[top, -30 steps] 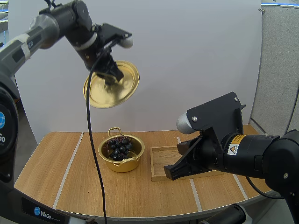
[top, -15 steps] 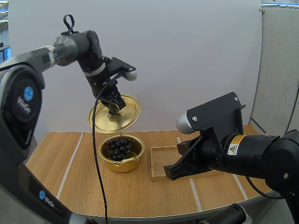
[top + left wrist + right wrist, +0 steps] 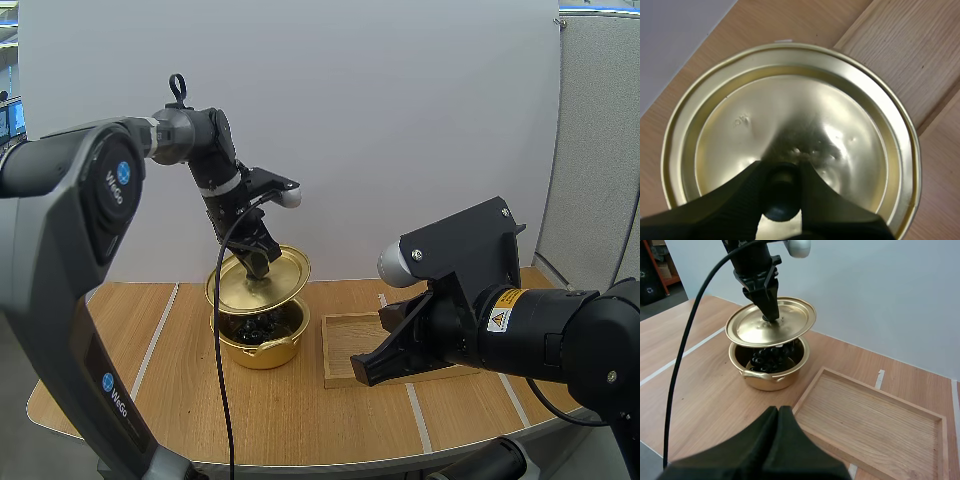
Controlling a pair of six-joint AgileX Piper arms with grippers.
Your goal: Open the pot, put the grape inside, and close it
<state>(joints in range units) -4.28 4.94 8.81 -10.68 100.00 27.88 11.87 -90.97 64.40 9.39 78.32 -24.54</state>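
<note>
A small round gold metal pot (image 3: 264, 340) with side handles stands on the pale wooden table (image 3: 130, 340), near its back edge and roughly midway between its left and right edges. A bunch of dark purple grapes (image 3: 771, 358) already lies inside, heaped about as high as the rim. Just above it hangs the round gold metal lid (image 3: 258, 280), tilted, so a gap shows between lid and rim on the near side. Whether the far side touches is unclear.

The left gripper (image 3: 255, 262) reaches down from above. Its two black fingers are closed to a narrow gap, pinching the lid's small dark knob (image 3: 781, 196) between their tips.

Just to the right of the pot lies a shallow rectangular wooden tray (image 3: 345, 345), toward the table's right edge. The right gripper (image 3: 779, 412) hovers over the table's front edge near the tray, its fingers pressed together as one dark wedge, holding nothing.

Judged from here, the closing step is almost complete. The risk is the tilt. Lowered at this angle, the lid could catch one side of the rim, or rest on the grapes and sit crooked. Pressing down could bruise the fruit or shove the light pot. Letting go too early could let the lid slide off.
</note>
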